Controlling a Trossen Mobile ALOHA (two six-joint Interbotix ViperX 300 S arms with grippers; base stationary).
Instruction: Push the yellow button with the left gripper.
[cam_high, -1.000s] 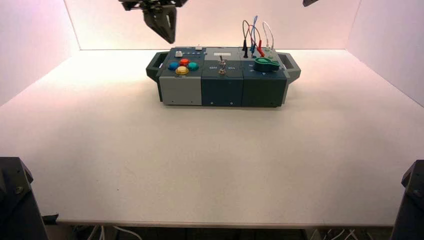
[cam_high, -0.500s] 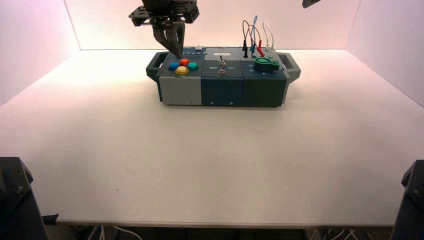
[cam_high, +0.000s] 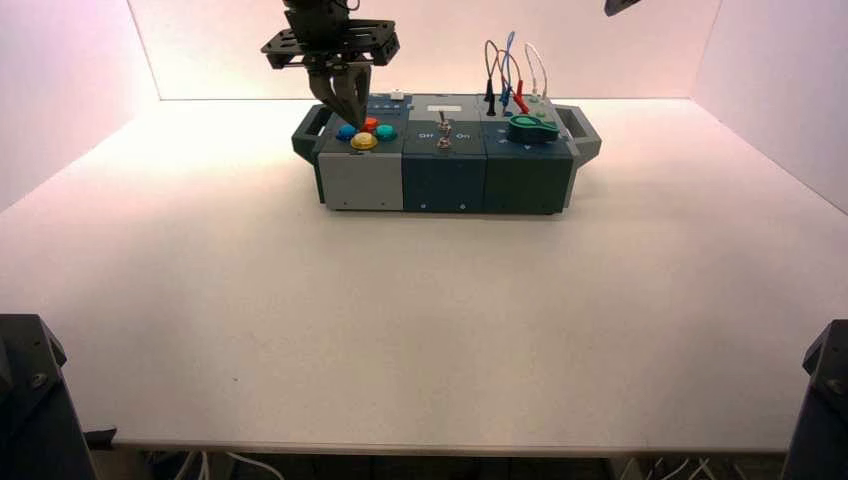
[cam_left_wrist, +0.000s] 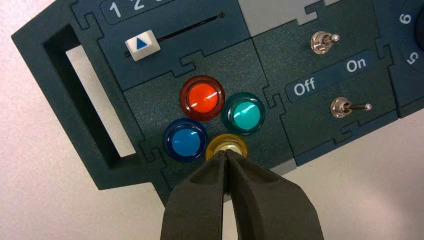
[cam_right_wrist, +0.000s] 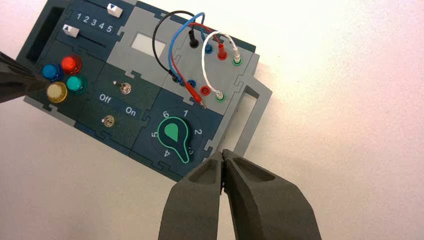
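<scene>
Yellow button (cam_high: 364, 141) sits at the near edge of the four-button cluster on the box's (cam_high: 445, 180) left end, and in the high view the left hand (cam_high: 355, 115) hangs just over that cluster, fingers pinched to a point; the right hand is barely seen at the top edge, well apart. From the left wrist, the closed tips (cam_left_wrist: 226, 156) overlap the button's (cam_left_wrist: 226, 145) rim, beside the blue button (cam_left_wrist: 185, 140) and green button (cam_left_wrist: 243, 115); contact looks made or nearly so, though I cannot tell if it is pressed down. From the right wrist, the right hand (cam_right_wrist: 222, 161) is closed on nothing, parked in the air off the box's right end. The approach is done; the push itself seems left.
</scene>
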